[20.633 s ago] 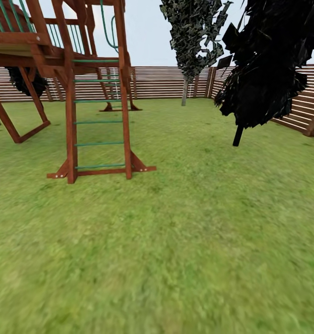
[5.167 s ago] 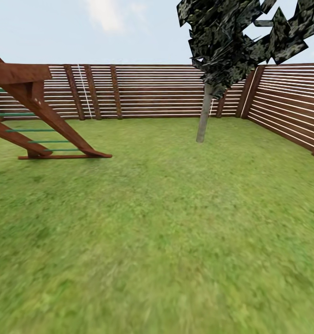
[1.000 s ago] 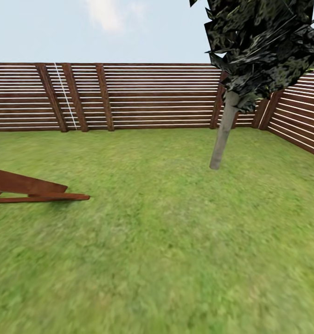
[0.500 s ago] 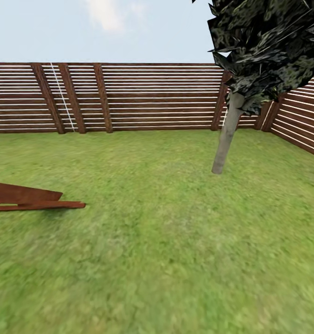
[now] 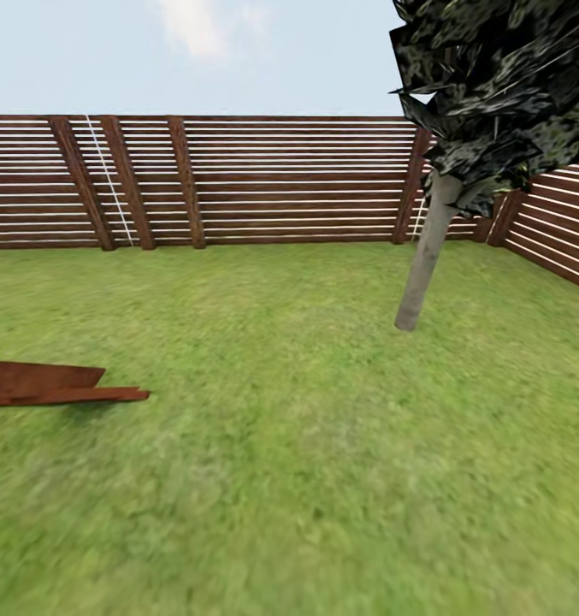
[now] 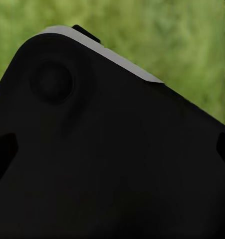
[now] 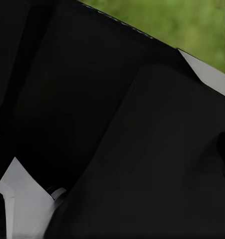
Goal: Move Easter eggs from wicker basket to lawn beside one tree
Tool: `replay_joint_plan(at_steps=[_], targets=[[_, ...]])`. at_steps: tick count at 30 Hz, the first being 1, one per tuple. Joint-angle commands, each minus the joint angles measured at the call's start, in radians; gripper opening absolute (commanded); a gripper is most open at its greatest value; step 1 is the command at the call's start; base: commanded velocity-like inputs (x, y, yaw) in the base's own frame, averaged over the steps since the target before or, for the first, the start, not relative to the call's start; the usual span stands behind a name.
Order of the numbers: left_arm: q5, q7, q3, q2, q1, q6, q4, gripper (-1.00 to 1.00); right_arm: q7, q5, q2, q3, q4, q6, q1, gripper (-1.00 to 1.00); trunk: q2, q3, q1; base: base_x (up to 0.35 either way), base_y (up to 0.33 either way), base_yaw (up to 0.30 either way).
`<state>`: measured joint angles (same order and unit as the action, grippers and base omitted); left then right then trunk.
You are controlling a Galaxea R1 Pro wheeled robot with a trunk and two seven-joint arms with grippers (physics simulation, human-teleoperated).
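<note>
The tree (image 5: 426,257) stands on the lawn (image 5: 280,445) near the fence (image 5: 263,180) corner. A brown wooden beam (image 5: 50,385) lies well left of the tree. Black robot housing blocks both wrist views; gripper states cannot be told.

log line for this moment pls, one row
phase: driving over lawn | ahead right: tree | ahead: fence | left: play tower foot | grippers: cannot tell

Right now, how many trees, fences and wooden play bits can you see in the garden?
Trees: 1, the tree
Fences: 1, the fence going round the corner
Wooden play pieces: 1, the brown foot beam on the lawn
Total: 3
</note>
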<state>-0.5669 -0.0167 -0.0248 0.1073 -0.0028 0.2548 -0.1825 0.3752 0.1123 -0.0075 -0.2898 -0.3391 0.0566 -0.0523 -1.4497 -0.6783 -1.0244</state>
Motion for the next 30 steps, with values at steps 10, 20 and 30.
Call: replay_joint_plan(at_steps=[10, 20, 30], targets=[[-0.004, -0.002, -0.003, 0.000, 0.000, 0.003, 0.000, 1.00, 0.004, 0.010, 0.000, 0.003, -0.003, 0.005, 0.000, 1.00, 0.000, -0.001, -0.001, 0.343, 0.000, 0.000], [-0.004, -0.002, -0.003, 0.000, 0.000, 0.004, 0.000, 1.00, 0.004, 0.010, 0.000, 0.003, -0.003, 0.005, 0.000, 1.00, 0.000, -0.001, -0.001, 0.343, 0.000, 0.000], [-0.004, -0.002, -0.003, 0.000, 0.000, 0.004, 0.000, 1.00, 0.004, 0.010, 0.000, 0.003, -0.003, 0.005, 0.000, 1.00, 0.000, -0.001, -0.001, 0.343, 0.000, 0.000]])
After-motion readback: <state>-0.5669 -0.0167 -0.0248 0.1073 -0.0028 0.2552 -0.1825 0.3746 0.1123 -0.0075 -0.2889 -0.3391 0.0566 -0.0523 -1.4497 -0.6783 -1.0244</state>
